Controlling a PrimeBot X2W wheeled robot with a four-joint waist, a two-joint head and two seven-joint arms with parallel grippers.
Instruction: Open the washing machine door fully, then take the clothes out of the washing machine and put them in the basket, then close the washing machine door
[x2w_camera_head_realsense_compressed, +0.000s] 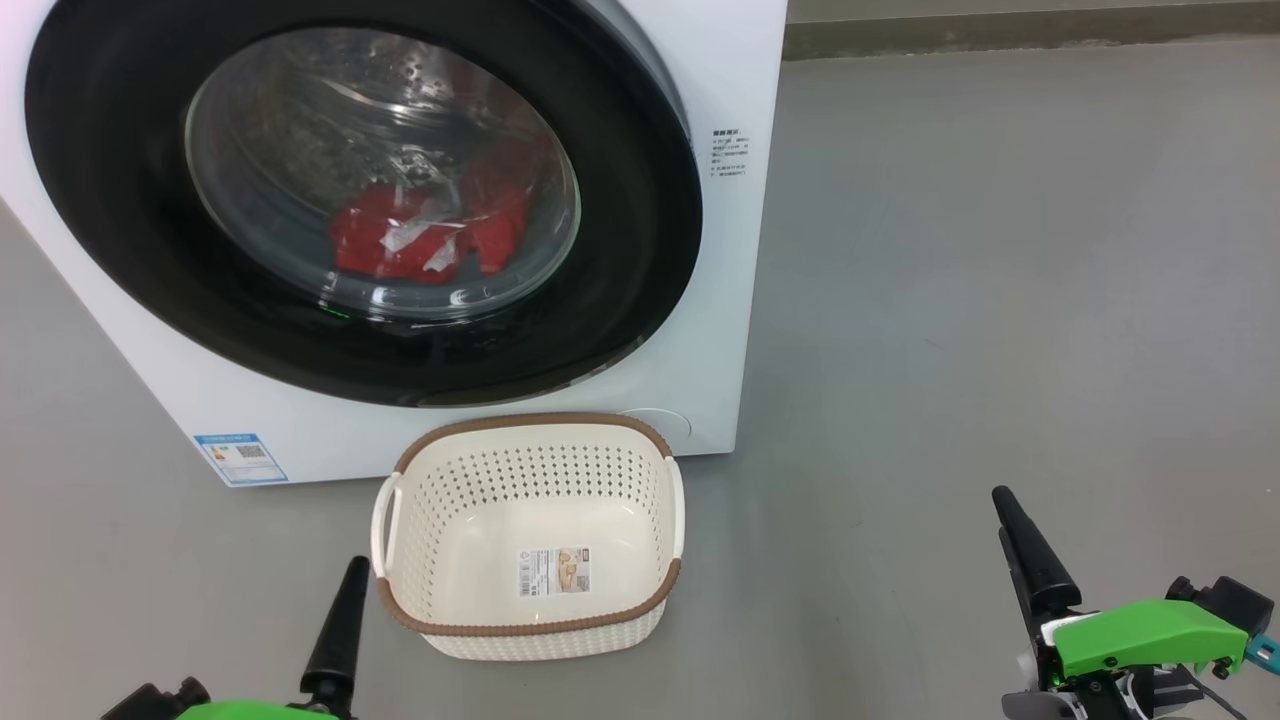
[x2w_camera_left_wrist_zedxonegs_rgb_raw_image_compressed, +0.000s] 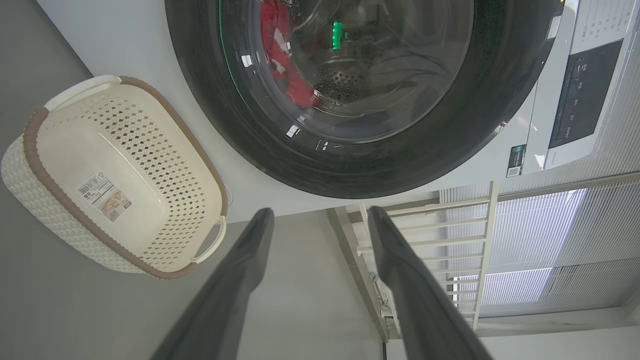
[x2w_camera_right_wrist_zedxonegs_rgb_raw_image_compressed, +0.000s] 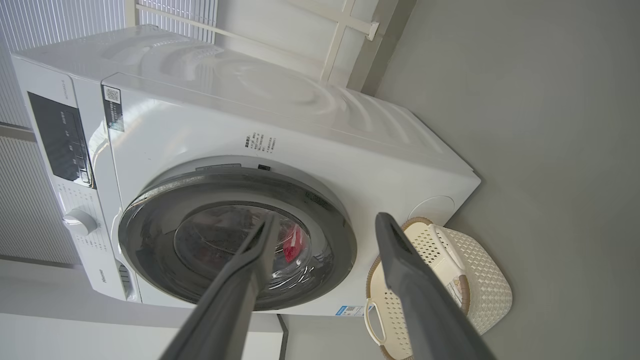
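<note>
Glossy door (x2w_camera_head_realsense_compressed: 130, 250) — plastic basket (x2w_camera_head_realsense_compressed: 530, 475) (matt, perforated).

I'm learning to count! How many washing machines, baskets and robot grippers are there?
washing machine: 1
basket: 1
grippers: 2, the left gripper and the right gripper
Total: 4

The floor (x2w_camera_head_realsense_compressed: 1000, 300) is grey, smooth and flat. In the head view, a big white washing machine (x2w_camera_head_realsense_compressed: 715, 300) stands on it at 11 o'clock. A small cream basket (x2w_camera_head_realsense_compressed: 540, 640) with a brown rim stands on the floor too. It is at 6 o'clock from the machine, just beside its front, with its open side up.
</note>
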